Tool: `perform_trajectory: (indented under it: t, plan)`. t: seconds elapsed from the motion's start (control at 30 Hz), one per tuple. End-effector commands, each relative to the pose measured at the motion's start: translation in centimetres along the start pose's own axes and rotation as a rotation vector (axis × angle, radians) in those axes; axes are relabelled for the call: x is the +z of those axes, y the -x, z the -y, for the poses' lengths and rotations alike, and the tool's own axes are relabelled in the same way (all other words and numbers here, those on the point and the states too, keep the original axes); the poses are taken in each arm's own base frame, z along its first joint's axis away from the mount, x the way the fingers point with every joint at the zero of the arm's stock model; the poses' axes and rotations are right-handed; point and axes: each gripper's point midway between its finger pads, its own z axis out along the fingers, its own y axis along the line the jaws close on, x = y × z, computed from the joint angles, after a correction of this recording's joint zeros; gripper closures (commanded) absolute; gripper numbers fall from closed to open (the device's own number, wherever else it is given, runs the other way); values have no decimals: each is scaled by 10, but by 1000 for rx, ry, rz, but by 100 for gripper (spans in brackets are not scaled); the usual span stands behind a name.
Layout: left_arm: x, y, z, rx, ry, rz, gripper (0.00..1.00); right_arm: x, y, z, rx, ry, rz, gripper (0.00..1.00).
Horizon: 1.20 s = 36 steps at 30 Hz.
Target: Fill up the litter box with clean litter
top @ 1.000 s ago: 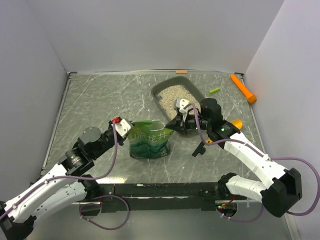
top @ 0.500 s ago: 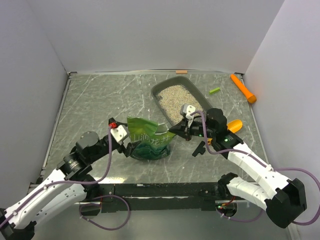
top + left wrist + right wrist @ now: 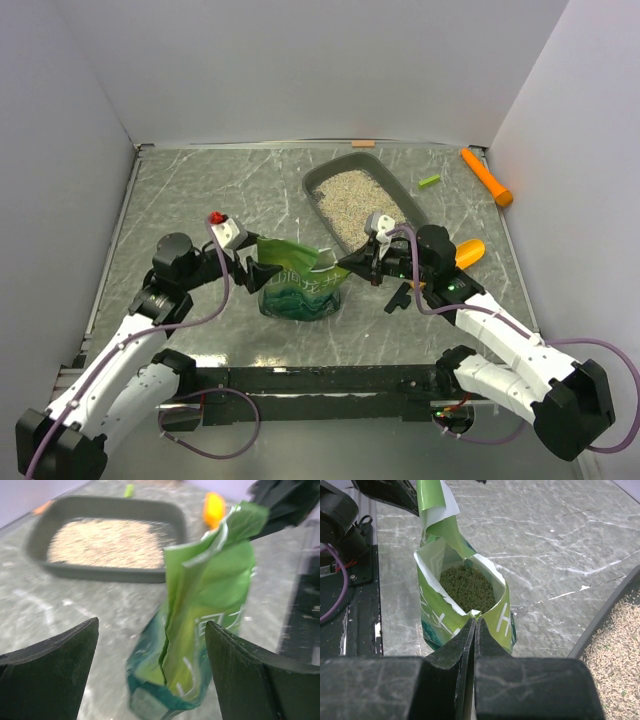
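**Litter box.** The dark grey litter box [image 3: 316, 186] lies on the marbled surface [image 3: 200, 190], right of centre and toward the far edge, set at a diagonal. The clean litter [image 3: 355, 195] covers its floor as a pale beige layer.

**Green bag.** A crinkled green bag [image 3: 297, 285] stands upright on the surface, nearer the arm bases than the litter box and apart from it. Its torn top is open. The right wrist view shows greenish granules [image 3: 467, 587] inside.

**Right claw.** The right claw [image 3: 345, 263] is pressed together on the upper right edge of the green bag. In the right wrist view the two fingers [image 3: 485, 645] meet on the bag's rim. The litter box lies just beyond and to the right of this claw, with its rim [image 3: 605, 615] at the lower right of that view.

**Left claw.** The left claw [image 3: 258, 275] stands wide apart at the bag's left side and holds nothing. In the left wrist view the green bag [image 3: 200, 620] sits ahead between the two fingers [image 3: 50, 675], closer to the right-hand one. The litter box [image 3: 100, 574] lies well beyond the bag.

**Other items.** An orange scoop [image 3: 470, 249] rests beside the right arm, past the near end of the litter box.
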Motion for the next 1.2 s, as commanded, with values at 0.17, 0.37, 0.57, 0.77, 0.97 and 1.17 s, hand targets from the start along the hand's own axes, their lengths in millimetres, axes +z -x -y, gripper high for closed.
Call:
perform_trajectory:
  t: [0.17,0.37,0.57,0.77,0.97,1.17]
  plan:
    - [6,12,38,-100,-344,61,16,-1,10,-1,-20,7,47,100]
    - [4,1,40,-105,-351,41,41,-2,12,0,-14,2,49,100]
    - [4,-3,35,-87,-306,36,92,-3,13,4,-3,-10,53,100]
    - [0,7,34,-49,-276,60,99,-11,6,34,53,-166,94,60]
    - [-6,14,35,-22,-263,78,99,-29,9,40,43,-137,255,38]
    - [-9,18,37,-7,-261,94,99,-28,7,2,-20,160,247,36]
